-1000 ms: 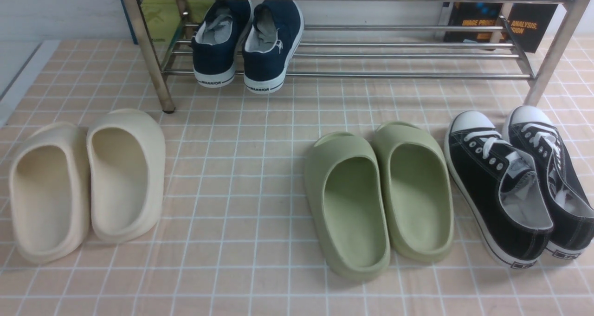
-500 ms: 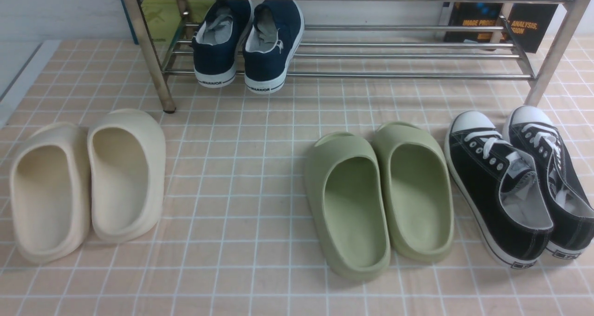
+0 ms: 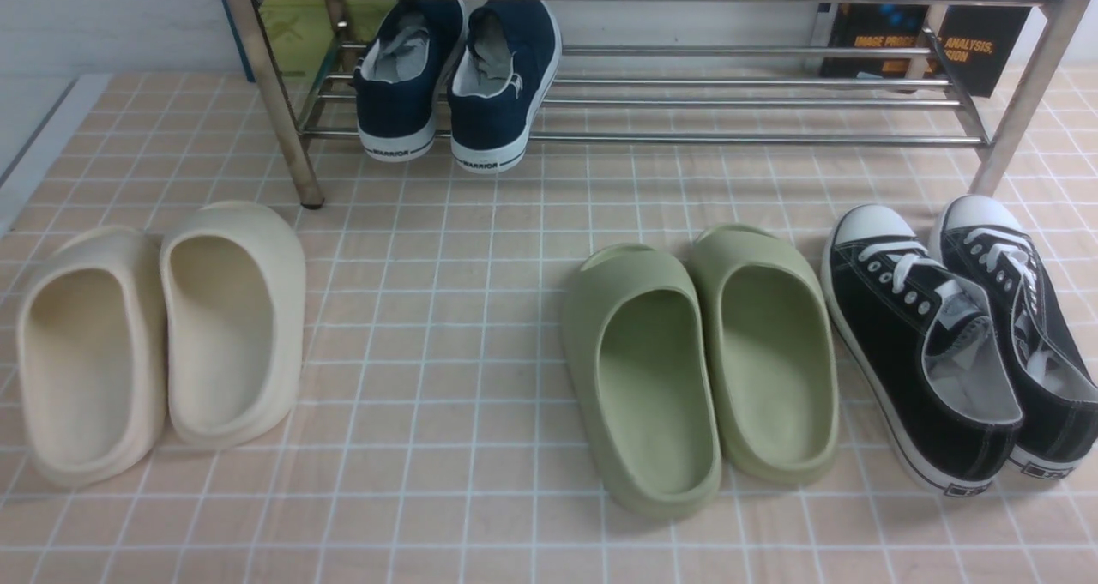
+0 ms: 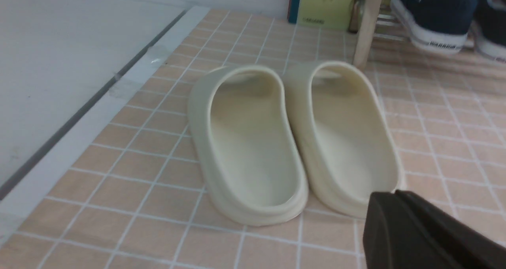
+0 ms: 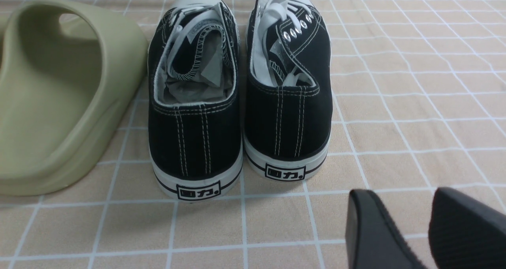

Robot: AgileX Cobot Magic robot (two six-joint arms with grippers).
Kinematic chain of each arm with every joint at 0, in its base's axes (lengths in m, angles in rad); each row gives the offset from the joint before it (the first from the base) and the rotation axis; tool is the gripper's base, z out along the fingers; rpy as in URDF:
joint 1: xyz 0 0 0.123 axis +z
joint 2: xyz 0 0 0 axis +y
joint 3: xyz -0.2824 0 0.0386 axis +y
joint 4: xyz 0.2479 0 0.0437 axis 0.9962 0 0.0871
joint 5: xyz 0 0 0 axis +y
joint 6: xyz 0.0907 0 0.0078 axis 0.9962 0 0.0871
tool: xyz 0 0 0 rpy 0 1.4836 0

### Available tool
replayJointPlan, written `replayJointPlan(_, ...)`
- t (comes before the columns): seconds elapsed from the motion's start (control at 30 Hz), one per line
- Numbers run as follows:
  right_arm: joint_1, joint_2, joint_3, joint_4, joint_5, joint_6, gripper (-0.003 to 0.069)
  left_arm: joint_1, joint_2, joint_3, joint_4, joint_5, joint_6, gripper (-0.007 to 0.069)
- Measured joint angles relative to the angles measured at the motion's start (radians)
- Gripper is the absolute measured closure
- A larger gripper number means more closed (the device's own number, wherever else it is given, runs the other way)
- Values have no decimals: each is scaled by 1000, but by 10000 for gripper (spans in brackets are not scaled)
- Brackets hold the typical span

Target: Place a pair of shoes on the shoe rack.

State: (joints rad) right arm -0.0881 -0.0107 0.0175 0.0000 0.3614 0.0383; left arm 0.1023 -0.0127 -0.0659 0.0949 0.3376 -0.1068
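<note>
Two navy slip-on shoes point(image 3: 459, 78) with white soles stand side by side, heels toward me, on the lower bars of the silver shoe rack point(image 3: 738, 104) at its left end. Both also show in part in the left wrist view point(image 4: 433, 16). Neither gripper shows in the front view. My left gripper point(image 4: 385, 196) is shut and empty, well above the tiled floor near the heel of the cream slides. My right gripper point(image 5: 399, 205) is open and empty, low over the floor behind the black sneakers.
Cream foam slides point(image 3: 163, 335) lie at the front left, green slides point(image 3: 699, 361) in the middle, black lace-up sneakers point(image 3: 952, 335) at the right. Books point(image 3: 969, 35) lean behind the rack. A grey floor strip point(image 4: 59, 83) borders the tiles on the left.
</note>
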Motion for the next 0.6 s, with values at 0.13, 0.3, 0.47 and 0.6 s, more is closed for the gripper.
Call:
replayJointPlan(0.13, 0, 0, 0, 0, 0, 0, 419, 0, 0, 28, 25, 8, 10, 606)
replayJointPlan(0.3, 0, 0, 0, -6, 0, 0, 419, -26, 0, 33, 49, 73, 12, 606)
replayJointPlan(0.47, 0, 0, 0, 0, 0, 0, 419, -100, 0, 42, 71, 98, 14, 606)
replayJointPlan(0.6, 0, 0, 0, 0, 0, 0, 419, -109, 0, 78, 70, 88, 15, 606)
